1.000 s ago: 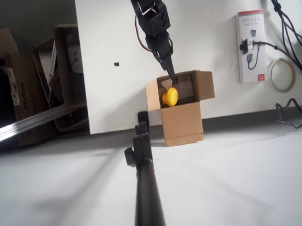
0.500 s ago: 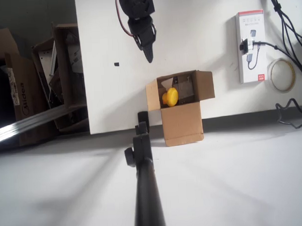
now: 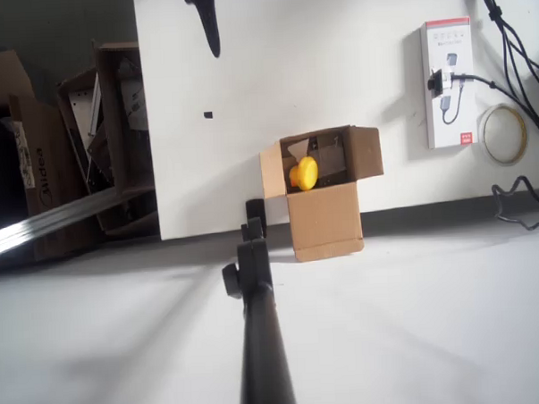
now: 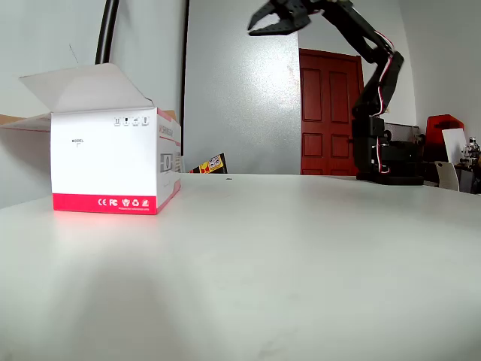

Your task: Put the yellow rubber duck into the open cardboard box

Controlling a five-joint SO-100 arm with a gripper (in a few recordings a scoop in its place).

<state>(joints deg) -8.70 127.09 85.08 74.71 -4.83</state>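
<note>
Small bright yellow rubber duck (image 3: 304, 173) inside open brown cardboard box (image 3: 326, 219) at the white counter (image 3: 335, 56) front edge, black two-finger hand (image 4: 264, 20) raised high, slightly parted, empty, well apart from box, white-and-red carton (image 3: 449, 82) near right edge.

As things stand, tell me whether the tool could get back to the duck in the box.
Probably yes: the duck lies in the open-topped box, nothing covers it, and the tool hangs above the table.
</note>
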